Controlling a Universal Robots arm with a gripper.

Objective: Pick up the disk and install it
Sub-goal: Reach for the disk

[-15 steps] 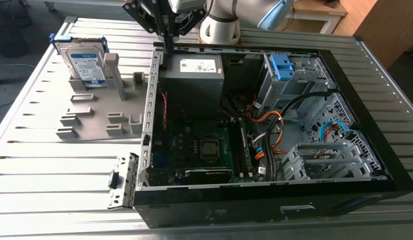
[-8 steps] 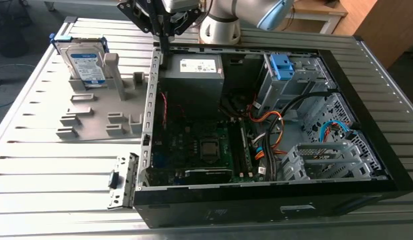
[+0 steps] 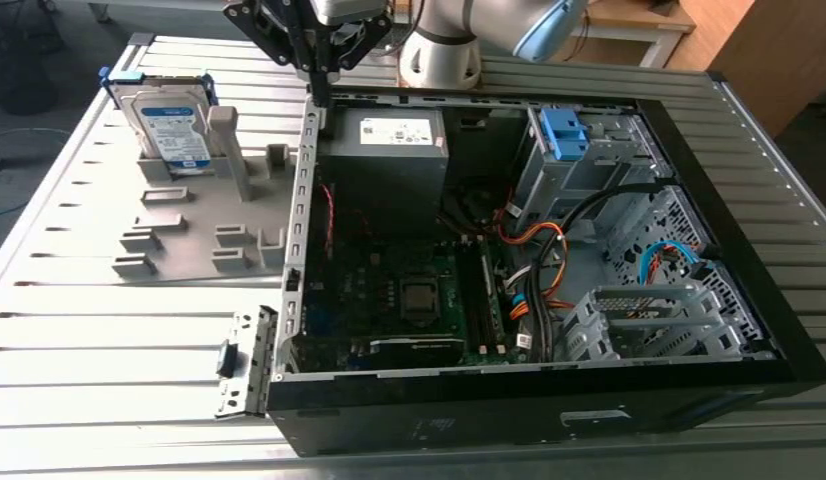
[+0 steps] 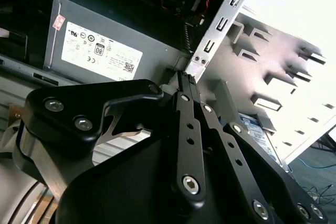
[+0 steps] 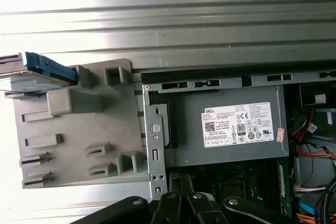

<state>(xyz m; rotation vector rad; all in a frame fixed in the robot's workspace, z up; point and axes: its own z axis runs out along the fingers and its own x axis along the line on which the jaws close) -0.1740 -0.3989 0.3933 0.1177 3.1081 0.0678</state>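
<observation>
Where the black linkages meet in the second wrist view, the gripper (image 4: pixel 184 77) has its fingers pressed together with nothing between them. In the exterior view the gripper (image 3: pixel 318 72) hangs above the back corner of the open computer case (image 3: pixel 547 390), over the perforated metal edge strip (image 3: pixel 306 190). Just inside the case from that strip lies the grey power supply box (image 3: pixel 384 150) with its white sticker.

Outside the case, against that same edge, a grey slotted holder (image 3: pixel 200 220) lies on the slatted metal table (image 3: pixel 106 370). The disk (image 3: pixel 166 125) stands upright in the holder's far end, well apart from the gripper. It is flat and silver, with a white-and-blue label on its face and bright blue rails along its edges.

The exterior view gives the disk's full labelled face. The first wrist view catches the disk (image 5: pixel 37 72) edge-on, as a blue rail over a thin silver side. The second wrist view catches a corner of its label (image 4: pixel 258 129) past a holder post. Deep inside the case, the exterior view also shows a blue bracket (image 3: pixel 563 133) on the metal bay.
</observation>
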